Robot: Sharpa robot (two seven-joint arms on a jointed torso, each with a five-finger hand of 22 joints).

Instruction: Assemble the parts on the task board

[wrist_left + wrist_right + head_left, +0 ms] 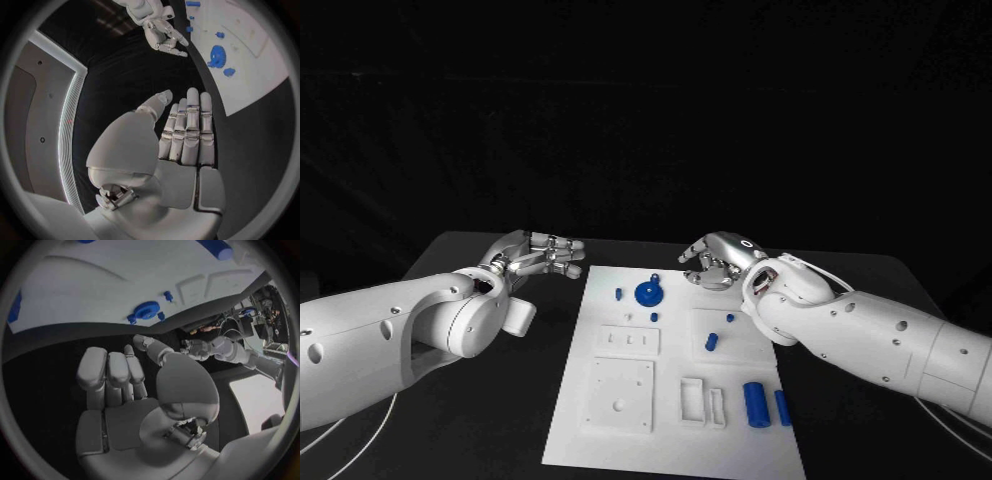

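Note:
The white task board lies in the middle of the black table. A blue gear stands near its far end, with a small blue peg beside it. Two short blue pieces lie mid-board, and two blue cylinders lie near the front right. My left hand hovers off the board's far left corner, fingers straight and together, holding nothing. My right hand hangs over the board's far edge, just right of the gear, and is empty. The gear also shows in both wrist views.
Raised white sockets and frames cover the board's near half. Bare black table lies on both sides of the board. The two hands are a few gear widths apart across the board's far end.

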